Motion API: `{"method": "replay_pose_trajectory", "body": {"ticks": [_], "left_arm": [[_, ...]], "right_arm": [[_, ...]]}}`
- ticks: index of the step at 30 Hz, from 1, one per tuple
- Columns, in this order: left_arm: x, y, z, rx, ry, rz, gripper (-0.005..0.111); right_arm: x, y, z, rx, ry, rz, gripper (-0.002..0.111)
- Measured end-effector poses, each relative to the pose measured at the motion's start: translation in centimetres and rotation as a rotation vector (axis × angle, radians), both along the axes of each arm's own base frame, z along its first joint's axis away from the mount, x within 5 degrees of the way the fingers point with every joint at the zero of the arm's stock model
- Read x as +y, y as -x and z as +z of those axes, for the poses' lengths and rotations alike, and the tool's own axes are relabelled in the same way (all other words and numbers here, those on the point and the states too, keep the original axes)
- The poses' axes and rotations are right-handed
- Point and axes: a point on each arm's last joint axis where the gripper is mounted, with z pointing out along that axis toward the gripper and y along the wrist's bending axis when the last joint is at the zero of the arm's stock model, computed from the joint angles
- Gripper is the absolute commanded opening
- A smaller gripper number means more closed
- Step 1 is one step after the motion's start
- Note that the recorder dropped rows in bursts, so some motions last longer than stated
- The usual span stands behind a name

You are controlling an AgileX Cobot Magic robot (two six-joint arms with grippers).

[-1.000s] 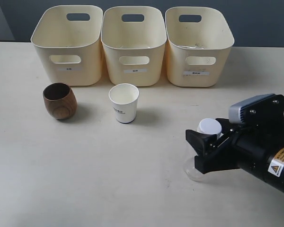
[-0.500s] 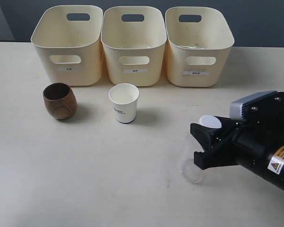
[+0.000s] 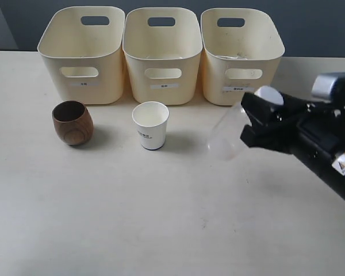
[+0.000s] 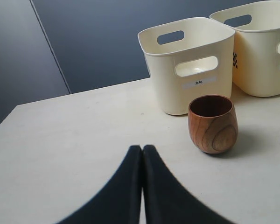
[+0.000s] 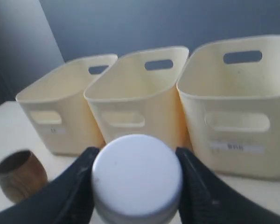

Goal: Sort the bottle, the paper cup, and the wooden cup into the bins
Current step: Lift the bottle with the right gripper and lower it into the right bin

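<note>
Table: carries three bins, two cups
Bins: rowed at the far edge
Right end effector: clamped on bottle near its cap, held tilted above the table by the right bin
Left end effector: fingers pressed together, holding nothing
Wooden cup: upright before left bin
Paper cup: upright before middle bin
</note>
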Motion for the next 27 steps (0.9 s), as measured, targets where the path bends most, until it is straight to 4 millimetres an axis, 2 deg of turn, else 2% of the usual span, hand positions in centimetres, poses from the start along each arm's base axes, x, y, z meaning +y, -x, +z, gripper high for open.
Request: {"method": "replay_pose_trajectory", "body": {"ticks": [2,4,7,10,14,17,18,27], "left_arm": [[0.0,0.0,0.0,0.0,0.0,0.0,0.0],[0.0,0.0,0.0,0.0,0.0,0.0,0.0],[0.0,0.0,0.0,0.0,0.0,0.0,0.0],[0.0,0.0,0.0,0.0,0.0,0.0,0.0],[0.0,0.0,0.0,0.0,0.0,0.0,0.0],[0.0,0.0,0.0,0.0,0.0,0.0,0.0],[0.0,0.0,0.0,0.0,0.0,0.0,0.0],[0.0,0.0,0.0,0.0,0.0,0.0,0.0]], "right_arm": [[0.7,-1.0,1.7,-0.044,-0.035,-0.005,0.0],[1.9,-2.4,4.2,-0.09,-0.036,0.005,0.0],[3.2,-4.4,8.2,-0.153,0.085,-0.008,0.0],[2.7,-5.6,10.7,-0.193,0.111,-0.135,0.0],[1.0,-6.5,11.2,-0.225,0.1,-0.269,0.0],[0.3,-8.4,9.6,-0.191,0.155,-0.33,0.0],[0.1,-9.6,8.8,-0.158,0.177,-0.348,0.0],[1.6,-14.5,7.1,-0.103,0.22,-0.35,0.0]]}}
